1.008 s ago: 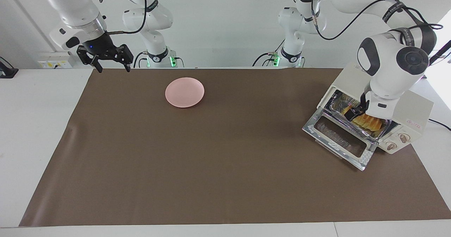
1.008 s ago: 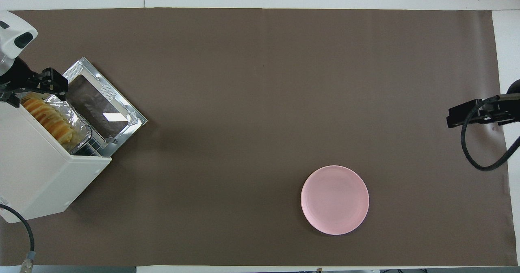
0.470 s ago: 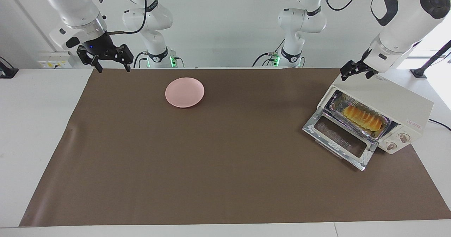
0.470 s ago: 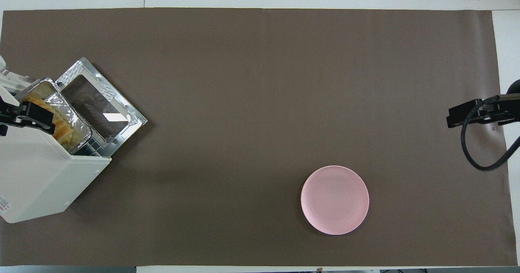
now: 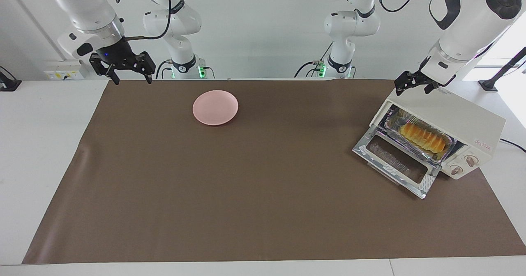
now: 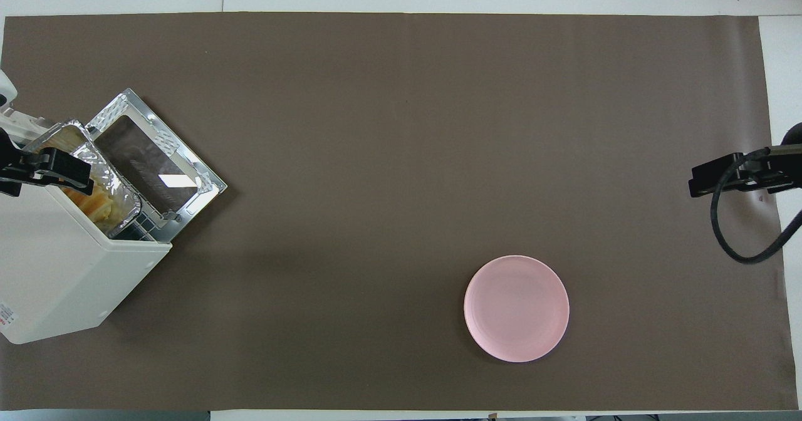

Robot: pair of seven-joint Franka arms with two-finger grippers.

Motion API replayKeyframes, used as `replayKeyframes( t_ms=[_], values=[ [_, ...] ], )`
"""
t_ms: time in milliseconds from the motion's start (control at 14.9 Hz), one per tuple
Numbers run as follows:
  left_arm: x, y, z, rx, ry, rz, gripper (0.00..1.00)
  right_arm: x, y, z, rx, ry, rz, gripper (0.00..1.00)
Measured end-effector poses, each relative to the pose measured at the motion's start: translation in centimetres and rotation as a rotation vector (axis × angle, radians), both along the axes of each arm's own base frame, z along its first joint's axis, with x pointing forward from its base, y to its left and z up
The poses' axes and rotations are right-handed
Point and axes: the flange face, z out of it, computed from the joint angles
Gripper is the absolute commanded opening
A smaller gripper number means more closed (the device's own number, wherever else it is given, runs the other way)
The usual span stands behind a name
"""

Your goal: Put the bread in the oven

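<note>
Brown matting covers the desk [image 5: 246, 210], white wall up top, and the bread [image 5: 423, 136] is sitting in the foil tray [image 5: 392, 122] on the rack of the oven [image 5: 464, 120], at the left arm's end of the desk. The tray pokes a little out of the mouth, and the glass door [image 5: 396, 163] lies dropped flat in front. Left end effector [image 5: 414, 82] hangs empty over the oven's top corner, its fingers spread. Right end effector [image 5: 123, 68] waits with fingers spread, empty, over the mat's edge at the right arm's end.

Placement looks done, I'd say; what's left is nudging that tray fully in and swinging the door up. That calls for coming down in front of the oven and catching the door's outer edge. Pink plate [image 5: 215, 107] sits well apart, nearer the robots, no obstacle. The protruding tray may block the door.
</note>
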Motion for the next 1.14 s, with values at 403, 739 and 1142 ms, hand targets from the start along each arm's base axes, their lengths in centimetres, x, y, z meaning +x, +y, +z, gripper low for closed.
replayKeyframes(
  t_ms=[403,739,1142],
  values=[
    [0.1,-0.5,-0.1,-0.013,-0.003,-0.014,1.00,0.0,0.0,0.0,0.000,0.000,0.000,1.00],
    [0.3,-1.8,0.0,-0.038,-0.021,-0.035,1.00,0.0,0.0,0.0,0.000,0.000,0.000,1.00],
    [0.3,-1.6,0.1,-0.038,-0.023,-0.031,1.00,0.0,0.0,0.0,0.000,0.000,0.000,1.00]
  ],
)
